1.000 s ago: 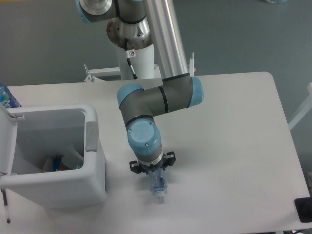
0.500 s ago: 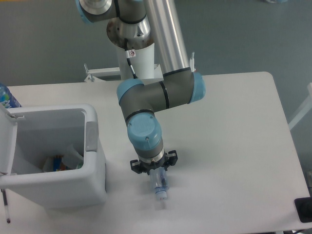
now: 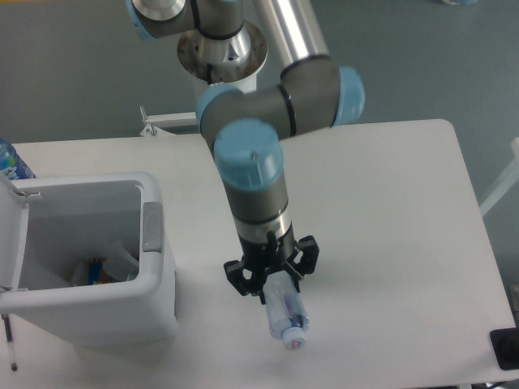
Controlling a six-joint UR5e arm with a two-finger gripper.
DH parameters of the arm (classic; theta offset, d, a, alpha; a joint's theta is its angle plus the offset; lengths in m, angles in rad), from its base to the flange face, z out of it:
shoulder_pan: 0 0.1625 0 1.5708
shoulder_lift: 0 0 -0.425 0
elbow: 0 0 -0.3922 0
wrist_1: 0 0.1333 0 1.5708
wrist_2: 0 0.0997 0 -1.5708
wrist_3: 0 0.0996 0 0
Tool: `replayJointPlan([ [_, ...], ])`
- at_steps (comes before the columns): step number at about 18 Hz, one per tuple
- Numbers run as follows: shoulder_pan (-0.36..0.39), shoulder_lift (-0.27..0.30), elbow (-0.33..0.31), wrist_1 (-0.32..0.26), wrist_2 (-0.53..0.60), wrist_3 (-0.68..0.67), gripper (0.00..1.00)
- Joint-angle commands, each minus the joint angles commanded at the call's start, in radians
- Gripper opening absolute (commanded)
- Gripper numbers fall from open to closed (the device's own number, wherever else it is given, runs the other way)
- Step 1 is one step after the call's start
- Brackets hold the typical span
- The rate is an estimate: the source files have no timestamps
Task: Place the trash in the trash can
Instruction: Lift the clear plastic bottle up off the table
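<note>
End effector [image 3: 273, 279] clamped on clear bottle [image 3: 286, 312], black fingers [image 3: 238, 276] pressed against either side of its upper body; bottle tilted, pale cap [image 3: 295, 340] pointing down and toward the near desk edge, apparently raised off the white desk [image 3: 397, 211], though contact cannot be judged for certain; held just right of the trash can [image 3: 89, 259], apart from it; trash can at the desk's left side, lid [image 3: 10, 235] swung open to its left, grey latch tab [image 3: 152, 227] on the right wall, paper scraps and coloured bits [image 3: 101, 271] lying inside; blue-and-white labelled bottle [image 3: 11, 162] peeking in at the far left edge behind the lid.
</note>
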Motion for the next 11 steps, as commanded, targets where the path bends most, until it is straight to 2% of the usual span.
replayJointPlan([
  [3,0.000,0.022,0.009,0.078,-0.060,-0.034,0.55],
  [11,0.003,0.080,0.084,0.095,-0.195,-0.037,0.55],
])
